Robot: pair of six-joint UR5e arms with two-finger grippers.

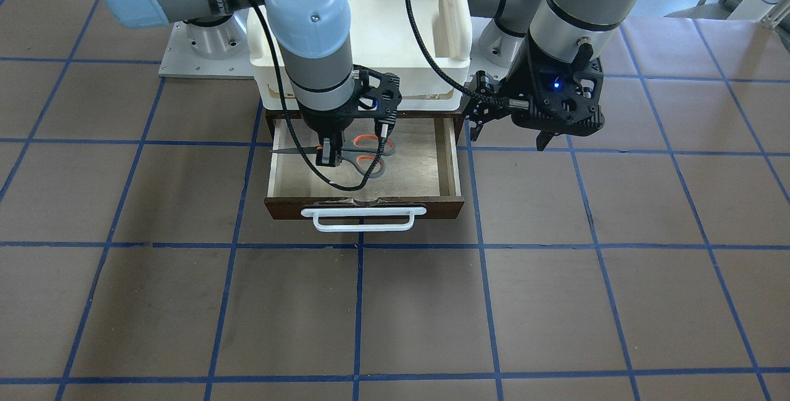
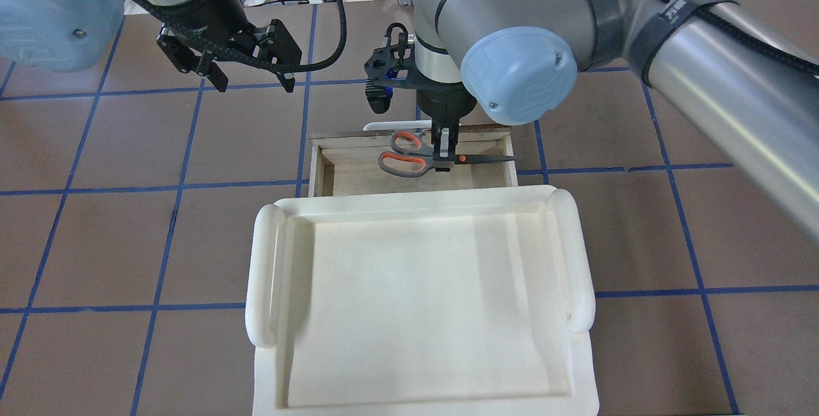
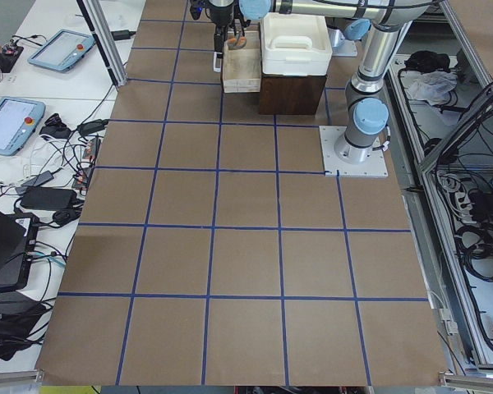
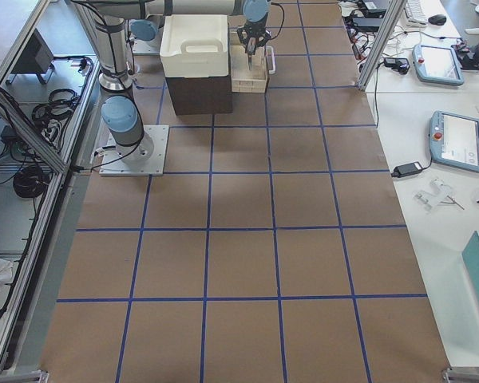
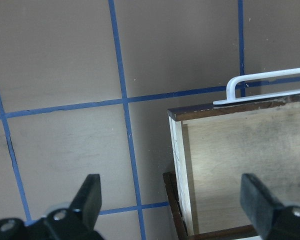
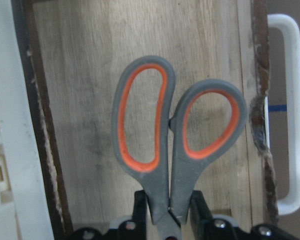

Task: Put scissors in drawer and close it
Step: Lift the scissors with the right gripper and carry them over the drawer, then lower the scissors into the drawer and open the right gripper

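Observation:
The drawer (image 1: 432, 166) stands pulled out of the dark cabinet, with its white bar handle (image 1: 364, 219) toward the operators' side. My right gripper (image 1: 327, 155) is shut on the scissors (image 1: 368, 155) at the pivot and holds them level over the drawer's plywood floor (image 6: 80, 75). The orange-and-grey loops (image 6: 175, 125) point toward the drawer's middle, and the blade tip (image 2: 508, 159) reaches over a side wall. I cannot tell whether the scissors touch the floor. My left gripper (image 2: 253, 83) is open and empty, over the table beside the drawer's corner (image 5: 177, 115).
A white plastic tray (image 2: 416, 301) sits on top of the cabinet behind the drawer. The brown table with blue grid lines (image 1: 370, 314) lies in front of the drawer. Operator desks with tablets (image 3: 16, 123) stand beyond the table's edge.

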